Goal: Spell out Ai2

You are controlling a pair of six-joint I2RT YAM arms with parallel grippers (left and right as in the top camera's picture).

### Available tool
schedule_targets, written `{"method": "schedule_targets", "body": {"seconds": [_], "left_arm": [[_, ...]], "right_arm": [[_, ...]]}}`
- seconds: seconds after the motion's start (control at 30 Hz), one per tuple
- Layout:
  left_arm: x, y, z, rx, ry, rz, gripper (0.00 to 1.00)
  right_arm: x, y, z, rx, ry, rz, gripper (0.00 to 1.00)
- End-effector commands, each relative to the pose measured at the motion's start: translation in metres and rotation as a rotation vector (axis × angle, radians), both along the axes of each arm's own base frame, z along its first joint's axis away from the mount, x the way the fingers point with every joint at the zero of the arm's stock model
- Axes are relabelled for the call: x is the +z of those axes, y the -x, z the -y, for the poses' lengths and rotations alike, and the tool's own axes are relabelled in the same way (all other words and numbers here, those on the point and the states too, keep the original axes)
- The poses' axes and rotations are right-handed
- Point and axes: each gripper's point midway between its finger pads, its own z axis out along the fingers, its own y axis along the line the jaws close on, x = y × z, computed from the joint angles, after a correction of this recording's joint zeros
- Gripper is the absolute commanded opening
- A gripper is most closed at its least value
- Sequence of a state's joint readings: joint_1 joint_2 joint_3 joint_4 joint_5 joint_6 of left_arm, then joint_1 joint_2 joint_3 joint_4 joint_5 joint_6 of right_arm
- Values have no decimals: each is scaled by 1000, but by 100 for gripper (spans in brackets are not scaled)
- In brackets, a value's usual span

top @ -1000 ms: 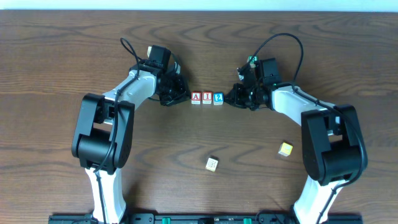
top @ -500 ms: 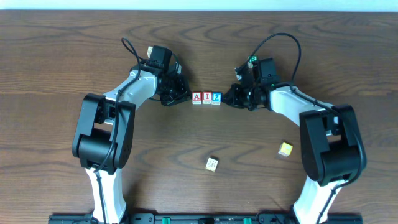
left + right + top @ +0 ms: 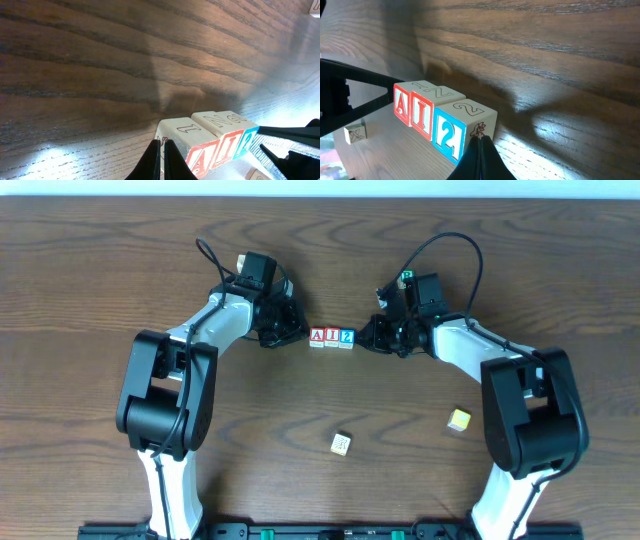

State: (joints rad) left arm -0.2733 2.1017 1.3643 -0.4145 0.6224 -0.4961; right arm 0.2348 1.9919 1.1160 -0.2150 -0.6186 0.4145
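Observation:
Three small letter blocks stand in a touching row at the table's middle: a red A block [image 3: 316, 336], a red I block [image 3: 331, 336] and a blue 2 block [image 3: 346, 336]. My left gripper [image 3: 297, 333] is shut and empty, its tips [image 3: 163, 146] against the A block's [image 3: 206, 159] left side. My right gripper [image 3: 364, 337] is shut and empty, its tips [image 3: 481, 140] against the outer side of the 2 block [image 3: 451, 135]. The right wrist view reads A [image 3: 402, 105], I [image 3: 422, 114], 2.
A spare pale block [image 3: 341, 443] lies nearer the front, below the row. A yellow block [image 3: 458, 419] lies at the front right, by my right arm's base. The pale block also shows in the right wrist view [image 3: 355, 133].
The right gripper has pushed the 2 block slightly left, closing the row against the I block. The left gripper has held its place.

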Motion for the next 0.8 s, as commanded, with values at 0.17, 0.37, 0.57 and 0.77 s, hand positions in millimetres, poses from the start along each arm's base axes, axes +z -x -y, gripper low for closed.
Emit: {"method": "schedule_targets", "body": {"seconds": [0.17,0.37,0.57,0.77], "left_arm": [[-4,3,-2,-41,-4,16,6],[1,-14,-33,5,-11,55,6],[64,-22,-95,14,-156,151,6],[161,34,-114,-37,-258,301,6]], "right_arm": [[-3,3,-2,1,-8,-17,1],[3,-4,33,-49,18,-29,1],[66,6,93,-72,273,-13,1],[182,61,106,-54,368,210,1]]}}
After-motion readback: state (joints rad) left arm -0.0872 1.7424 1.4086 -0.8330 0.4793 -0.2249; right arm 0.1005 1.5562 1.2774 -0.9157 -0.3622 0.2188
